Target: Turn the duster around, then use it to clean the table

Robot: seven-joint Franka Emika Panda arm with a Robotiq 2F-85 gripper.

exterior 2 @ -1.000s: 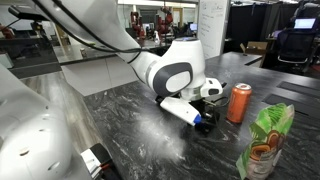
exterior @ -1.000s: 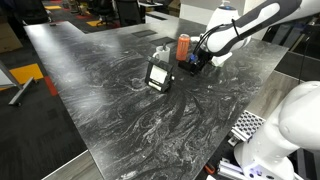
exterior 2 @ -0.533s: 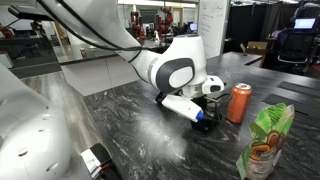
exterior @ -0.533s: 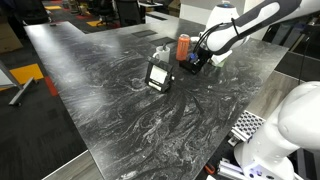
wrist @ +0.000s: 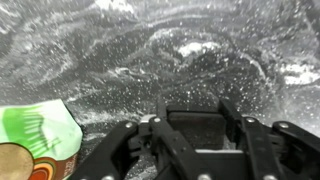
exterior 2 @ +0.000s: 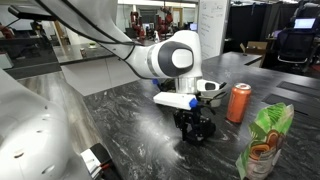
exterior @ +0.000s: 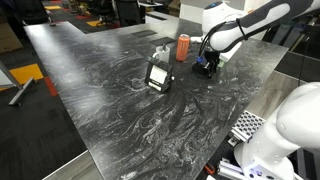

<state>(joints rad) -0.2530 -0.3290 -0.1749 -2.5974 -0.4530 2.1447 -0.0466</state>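
**Over the right side of the table, the gripper points down at a slight tilt**

Across both exterior views the table (exterior: 110,105) takes up most of the frame, a glossy top swirled in black and grey. The white arm (exterior 2: 170,58) arches in from the upper left of an exterior view and turns its wrist downward, so the dark gripper (exterior 2: 195,133) hangs at frame centre with its fingertips at or just above the marble. Whether they touch it cannot be told.

An orange can (exterior 2: 240,102) stands upright to the right of the gripper, near it but apart. A green bag (exterior 2: 265,143) stands in the lower right corner, nearer the camera than the can and clear of both. In an exterior view the gripper (exterior: 205,69) sits in the upper right of the frame, with the can (exterior: 183,47) just to its left and slightly higher.

The wrist view looks down on the speckled marble. The gripper (wrist: 197,108) rises from the bottom edge, its black linkages spread across the lower half of the frame. The green bag (wrist: 35,140) fills the lower left corner, beside the linkages.

The two fingers (wrist: 160,112) look set apart, with a dark band running between them. That band may be a held object or part of the gripper itself, and the pictures do not settle whether the tool is open, closed or holding something.
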